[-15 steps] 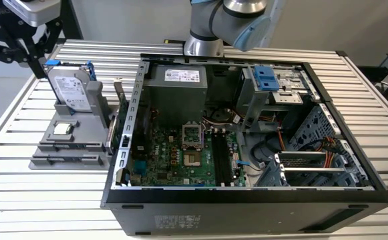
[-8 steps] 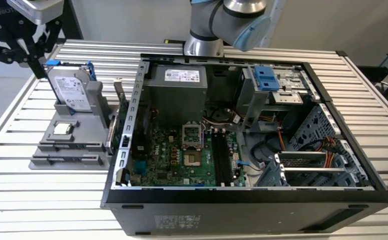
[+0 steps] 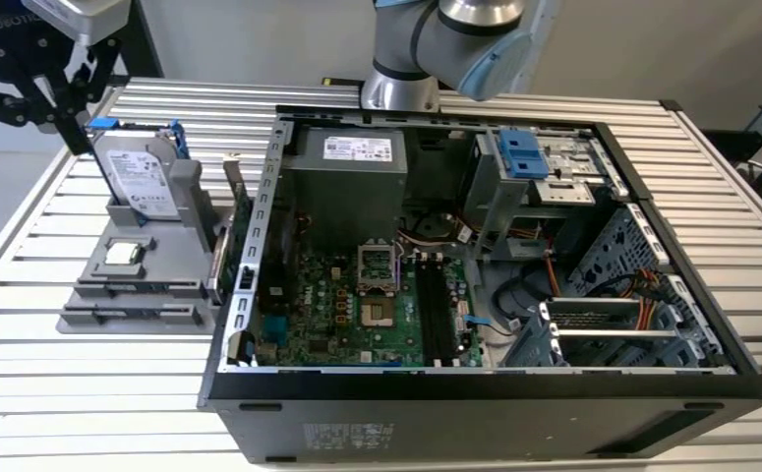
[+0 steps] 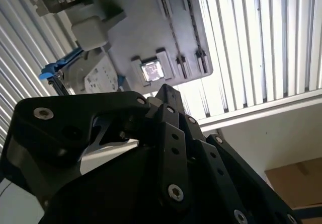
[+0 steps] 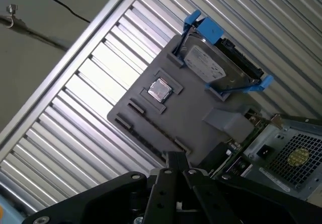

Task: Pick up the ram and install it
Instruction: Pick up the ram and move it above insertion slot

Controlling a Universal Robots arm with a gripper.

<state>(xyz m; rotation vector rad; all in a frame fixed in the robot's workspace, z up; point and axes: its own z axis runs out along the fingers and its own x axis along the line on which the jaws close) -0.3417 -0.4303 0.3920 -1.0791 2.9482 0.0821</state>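
Note:
My gripper (image 3: 77,116) hangs above the far left corner of the table in the exterior view, over the top of the grey parts stand (image 3: 132,295). Both wrist views look past its black linkage (image 4: 161,133) (image 5: 171,183) down onto that stand (image 5: 201,103). I cannot pick out the ram for certain. A thin green board (image 3: 230,226) (image 5: 234,145) stands on edge between the stand and the computer case, and I cannot tell whether it is the ram. The long black memory slots (image 3: 434,310) lie on the motherboard inside the open case.
The stand carries a silver hard drive in a blue frame (image 3: 138,177) (image 5: 211,65) and a small square processor chip (image 3: 124,253) (image 5: 160,90) (image 4: 152,71). The open computer case (image 3: 486,379) takes up the middle of the slatted table (image 3: 79,393). The arm's base (image 3: 400,93) stands behind the case.

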